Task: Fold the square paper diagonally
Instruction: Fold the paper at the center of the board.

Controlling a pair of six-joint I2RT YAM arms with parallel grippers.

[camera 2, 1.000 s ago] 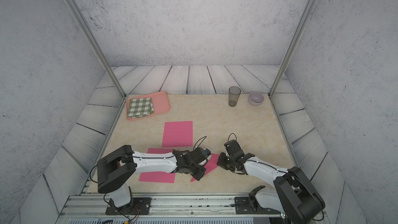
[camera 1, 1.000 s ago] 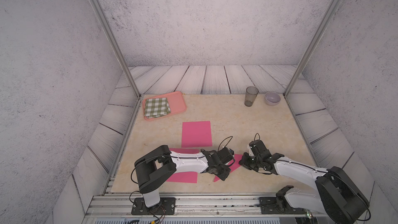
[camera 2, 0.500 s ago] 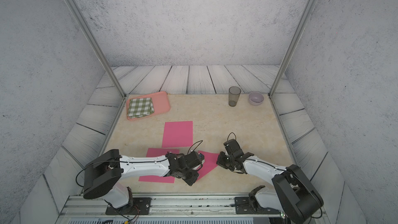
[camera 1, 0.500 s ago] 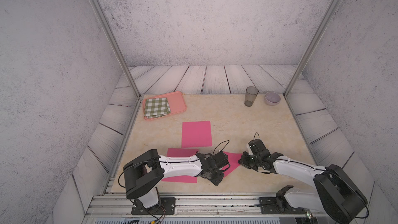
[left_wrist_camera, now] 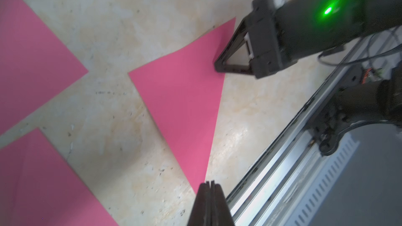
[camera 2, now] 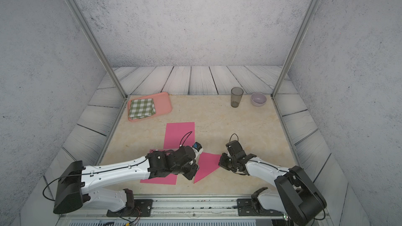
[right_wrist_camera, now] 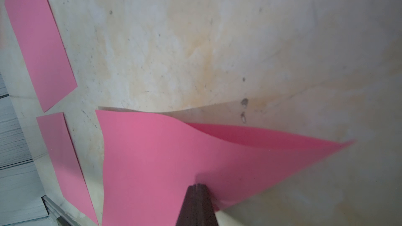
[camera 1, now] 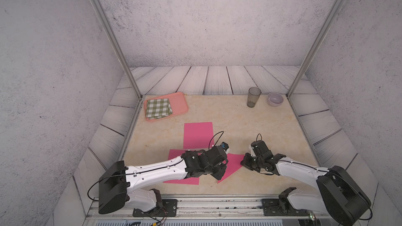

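The pink square paper (camera 1: 233, 164) (camera 2: 206, 166) lies folded into a triangle near the table's front. My left gripper (camera 1: 219, 176) (left_wrist_camera: 209, 184) is shut, its tip raised above the triangle's sharp front corner (left_wrist_camera: 201, 177). At the triangle's right point my right gripper (camera 1: 242, 163) (right_wrist_camera: 198, 185) is also shut, and its tip rests on the top layer beside the folded edge. In the right wrist view the paper's top layer (right_wrist_camera: 156, 159) arches up a little, and the lower layer (right_wrist_camera: 250, 133) shows under it.
Two flat pink sheets lie nearby: one (camera 1: 198, 135) behind the arms, one (camera 1: 180, 180) partly under my left arm. A salmon tray (camera 1: 178, 103) with a checked cloth (camera 1: 158, 108) sits back left, a grey cup (camera 1: 253, 96) and lilac bowl (camera 1: 275, 99) back right. The metal rail (left_wrist_camera: 282, 148) runs close by.
My left gripper has risen well clear of the paper. The right gripper has stayed on the right point.
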